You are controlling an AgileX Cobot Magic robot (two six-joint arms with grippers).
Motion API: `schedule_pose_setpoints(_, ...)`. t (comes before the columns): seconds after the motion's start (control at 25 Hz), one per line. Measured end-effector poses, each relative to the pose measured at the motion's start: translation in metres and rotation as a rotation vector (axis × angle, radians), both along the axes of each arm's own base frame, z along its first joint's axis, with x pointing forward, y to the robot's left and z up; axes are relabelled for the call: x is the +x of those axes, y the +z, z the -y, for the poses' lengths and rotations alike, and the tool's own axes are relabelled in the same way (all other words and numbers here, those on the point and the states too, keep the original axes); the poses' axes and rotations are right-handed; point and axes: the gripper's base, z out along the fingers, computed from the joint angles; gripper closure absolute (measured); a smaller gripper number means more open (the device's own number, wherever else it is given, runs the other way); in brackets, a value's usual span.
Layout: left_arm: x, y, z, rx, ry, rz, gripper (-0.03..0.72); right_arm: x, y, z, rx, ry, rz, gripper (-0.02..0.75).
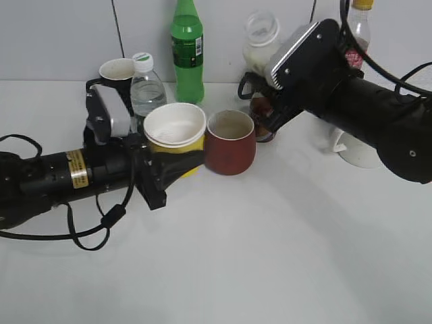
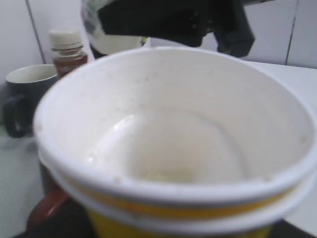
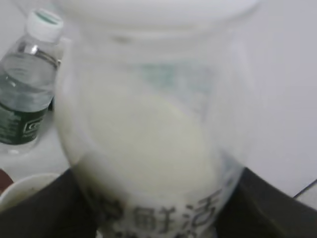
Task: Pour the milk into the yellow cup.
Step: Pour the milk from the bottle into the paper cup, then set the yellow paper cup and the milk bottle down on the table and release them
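My left gripper point(image 1: 164, 164) is shut on the yellow cup point(image 1: 175, 128) and holds it off the table, mouth up. The cup's white inside point(image 2: 168, 144) fills the left wrist view and looks nearly empty. My right gripper point(image 1: 259, 86) is shut on the lower part of the milk point(image 1: 260, 42), a clear bottle of creamy white liquid. It is held upright, raised behind and to the right of the cup. In the right wrist view the milk point(image 3: 153, 134) fills the frame between the dark fingers point(image 3: 158, 220). It also shows above the cup's far rim in the left wrist view point(image 2: 116, 43).
A red-brown mug point(image 1: 231, 143) stands against the cup's right side. Behind stand a green bottle point(image 1: 187, 52), a clear water bottle point(image 1: 147, 84) and a dark mug point(image 1: 117, 71). A brown bottle point(image 1: 262, 125) stands under the right gripper, and a white mug point(image 1: 356, 152) under the right arm.
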Motion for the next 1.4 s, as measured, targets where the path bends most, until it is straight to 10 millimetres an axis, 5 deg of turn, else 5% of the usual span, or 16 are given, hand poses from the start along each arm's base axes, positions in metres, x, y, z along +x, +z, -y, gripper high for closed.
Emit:
schedule_pose_setpoints(0.24, 0.001, -0.005, -0.034, 0.009, 0.128, -0.054, 0.353, 0.0, -0.003, 0.005, 0.272, -0.08, -0.181, 0.307)
schedule_pose_setpoints(0.52, 0.008, -0.014, -0.062, 0.021, 0.317, -0.127, 0.353, -0.016, -0.027, 0.019, 0.337, -0.162, -0.325, 0.307)
schedule_pose_setpoints(0.88, 0.012, -0.038, -0.067, 0.053, 0.397, -0.159, 0.353, -0.026, -0.047, 0.058, 0.364, -0.276, -0.404, 0.307)
schedule_pose_setpoints(1.08, 0.017, -0.059, -0.066, 0.055, 0.397, -0.168, 0.353, -0.024, -0.061, 0.059, 0.366, -0.281, -0.419, 0.307)
schedule_pose_setpoints(1.4, 0.036, -0.066, -0.061, 0.041, 0.398, -0.139, 0.353, -0.024, -0.089, 0.058, 0.358, -0.28, -0.454, 0.307)
